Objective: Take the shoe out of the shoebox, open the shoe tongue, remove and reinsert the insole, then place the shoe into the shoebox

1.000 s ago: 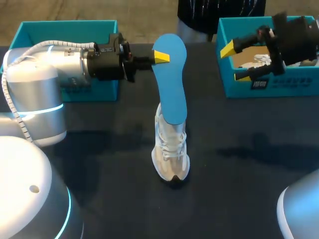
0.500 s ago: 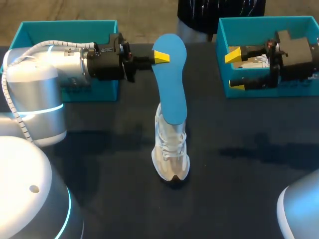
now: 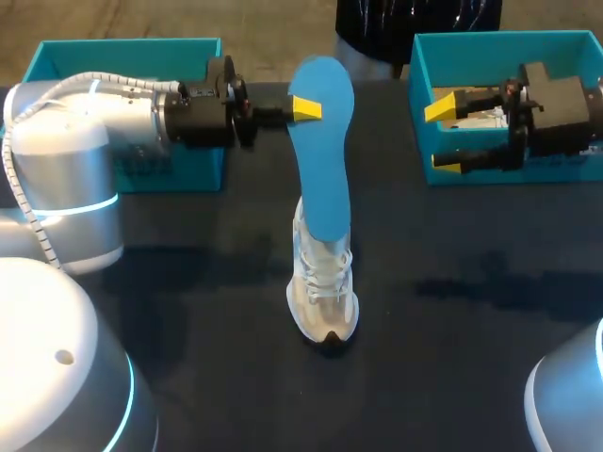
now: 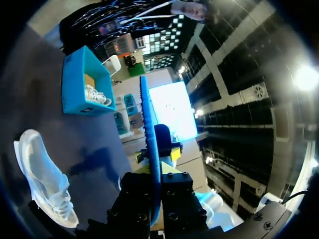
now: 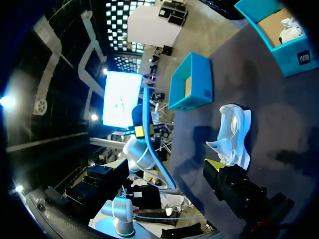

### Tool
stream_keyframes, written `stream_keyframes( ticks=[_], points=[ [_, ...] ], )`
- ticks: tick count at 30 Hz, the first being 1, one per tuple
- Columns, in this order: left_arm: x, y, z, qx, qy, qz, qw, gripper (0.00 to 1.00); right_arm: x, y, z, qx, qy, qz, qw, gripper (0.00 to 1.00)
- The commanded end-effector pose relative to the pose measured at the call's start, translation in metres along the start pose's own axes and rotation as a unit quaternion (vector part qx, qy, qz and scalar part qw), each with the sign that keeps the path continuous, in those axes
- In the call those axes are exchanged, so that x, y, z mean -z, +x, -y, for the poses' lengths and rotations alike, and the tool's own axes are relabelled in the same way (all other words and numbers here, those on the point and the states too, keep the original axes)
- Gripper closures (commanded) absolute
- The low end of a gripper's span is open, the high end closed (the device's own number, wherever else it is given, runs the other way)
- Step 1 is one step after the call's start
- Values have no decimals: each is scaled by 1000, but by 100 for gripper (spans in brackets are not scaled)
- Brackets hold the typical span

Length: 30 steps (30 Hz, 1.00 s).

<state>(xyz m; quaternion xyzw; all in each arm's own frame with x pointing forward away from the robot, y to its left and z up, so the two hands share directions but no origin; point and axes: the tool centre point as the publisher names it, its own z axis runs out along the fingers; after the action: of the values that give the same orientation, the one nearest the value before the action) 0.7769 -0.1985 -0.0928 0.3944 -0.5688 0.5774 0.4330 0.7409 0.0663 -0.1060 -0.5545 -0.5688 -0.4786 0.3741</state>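
Where the left arm is lying across the front of an open, square-cornered teal box (image 3: 94, 56), a flat, smooth blue insole with rounded ends (image 3: 325, 179) is being pinched near its upper end by the left gripper (image 3: 306, 107), one yellow tip being pressed on each face. The insole is being held on its long axis, the broad end pointing up and away. Its lower end is overlapping the collar of the shoe in the head view; whether it is touching cannot be told. Below it, the white mesh lace-up sneaker (image 3: 323, 292) is being borne upright by the dark matte table (image 3: 188, 311), its length running far to near and its toe pointing to the near edge. Further right, the right gripper (image 3: 441, 137) is being held with its fingers spread wide over the front wall of the open teal shoebox with a brown cardboard floor (image 3: 490, 47), nothing being gripped.
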Motion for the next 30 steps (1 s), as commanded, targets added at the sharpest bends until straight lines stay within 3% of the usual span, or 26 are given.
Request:
stream_keyframes(
  ticks=[1, 4, 7, 11, 13, 15, 30],
  points=[
    [5, -2, 2, -146, -2, -24, 989, 100, -1, 0, 0, -1, 0, 1, 1000, 0],
    [6, -5, 3, -241, -10, -27, 970, 100, -1, 0, 0, -1, 0, 1, 1000, 0],
    [4, -11, 4, -348, -16, -6, 937, 100, -1, 0, 0, -1, 0, 1, 1000, 0],
    [1, -15, 11, -522, -31, 41, 852, 100, -1, 0, 0, -1, 0, 1, 1000, 0],
    [-1, -13, 15, -578, -9, 46, 815, 100, -1, 0, 0, -1, 0, 1, 1000, 0],
    [-2, -12, 17, -608, 6, 52, 792, 100, -1, 0, 0, -1, 0, 1, 1000, 0],
    [-2, -12, 17, -608, 6, 52, 792, 100, -1, 0, 0, -1, 0, 1, 1000, 0]
  ],
)
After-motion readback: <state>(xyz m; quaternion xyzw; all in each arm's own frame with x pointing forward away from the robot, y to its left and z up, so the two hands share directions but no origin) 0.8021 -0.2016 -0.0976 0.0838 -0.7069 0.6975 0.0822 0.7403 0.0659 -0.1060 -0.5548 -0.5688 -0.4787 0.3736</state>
